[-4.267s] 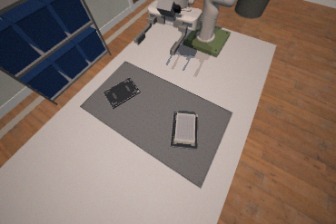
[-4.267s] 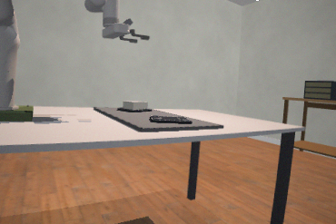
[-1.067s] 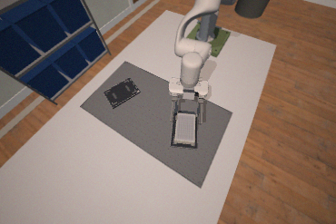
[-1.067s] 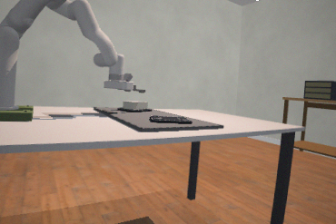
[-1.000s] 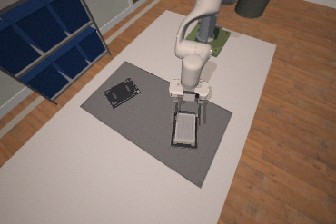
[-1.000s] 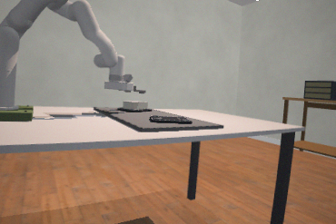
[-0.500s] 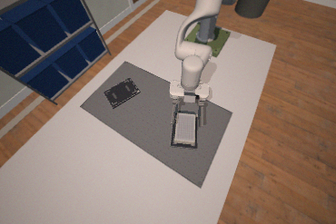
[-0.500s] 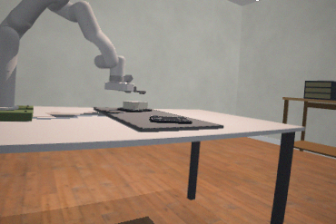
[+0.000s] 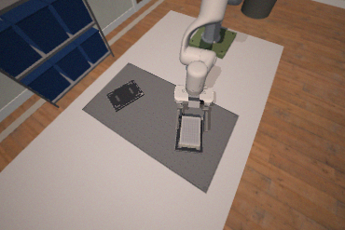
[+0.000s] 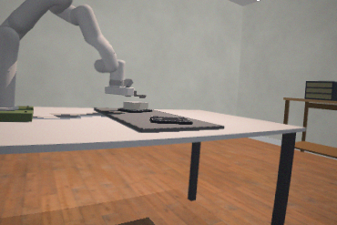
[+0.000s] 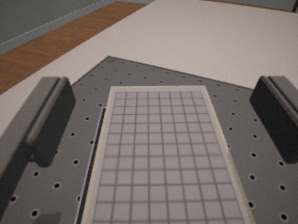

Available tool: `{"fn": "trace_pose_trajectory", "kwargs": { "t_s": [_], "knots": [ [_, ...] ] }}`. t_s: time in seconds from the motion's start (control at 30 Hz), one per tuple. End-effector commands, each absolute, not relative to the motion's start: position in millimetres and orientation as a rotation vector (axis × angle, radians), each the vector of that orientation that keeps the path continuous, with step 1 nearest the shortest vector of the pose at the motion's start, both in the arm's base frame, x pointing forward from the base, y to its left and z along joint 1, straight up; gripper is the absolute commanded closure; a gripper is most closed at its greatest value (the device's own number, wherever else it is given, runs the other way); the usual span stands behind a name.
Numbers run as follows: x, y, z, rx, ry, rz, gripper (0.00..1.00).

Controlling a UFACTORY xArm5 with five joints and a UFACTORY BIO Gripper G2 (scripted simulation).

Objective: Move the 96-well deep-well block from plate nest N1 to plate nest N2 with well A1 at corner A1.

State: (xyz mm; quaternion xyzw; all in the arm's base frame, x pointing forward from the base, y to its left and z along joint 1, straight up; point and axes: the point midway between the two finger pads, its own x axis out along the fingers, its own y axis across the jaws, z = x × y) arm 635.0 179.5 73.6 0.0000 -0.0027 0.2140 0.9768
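Note:
The white deep-well block [image 9: 190, 131] [image 10: 136, 105] [image 11: 162, 150] sits in the dark nest N1 [image 9: 176, 140] [image 10: 148, 110] [image 11: 91, 165], on the right in the top view. Its gridded top faces up; I cannot make out its cut-off corner. The nest N2 [image 9: 125, 95] [image 10: 171, 118] holds nothing and lies at the left in the top view, turned at an angle to N1. My gripper [image 9: 192, 116] [image 10: 140, 96] [image 11: 162, 120] is open above the block. In the wrist view one finger stands on each side of it, with a gap at both sides.
Both nests are on a grey perforated board [image 9: 149, 125] [image 10: 207, 125] on the white table [image 9: 103, 176] [image 10: 68, 138]. The arm's green base plate [image 9: 227, 41] [image 10: 18, 115] is at the table's far end in the top view. A rack of blue bins [image 9: 39, 27] stands beyond the table's left edge.

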Motion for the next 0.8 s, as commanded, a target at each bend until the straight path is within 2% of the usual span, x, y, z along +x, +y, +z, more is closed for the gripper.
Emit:
{"fn": "trace_pose_trajectory", "kwargs": {
  "t_s": [0.0,0.77],
  "knots": [
    [636.6,179.9,71.0,-0.005,-0.011,0.431,0.63],
    [636.9,179.8,36.0,-0.005,-0.011,0.431,0.63]
  ]
}}
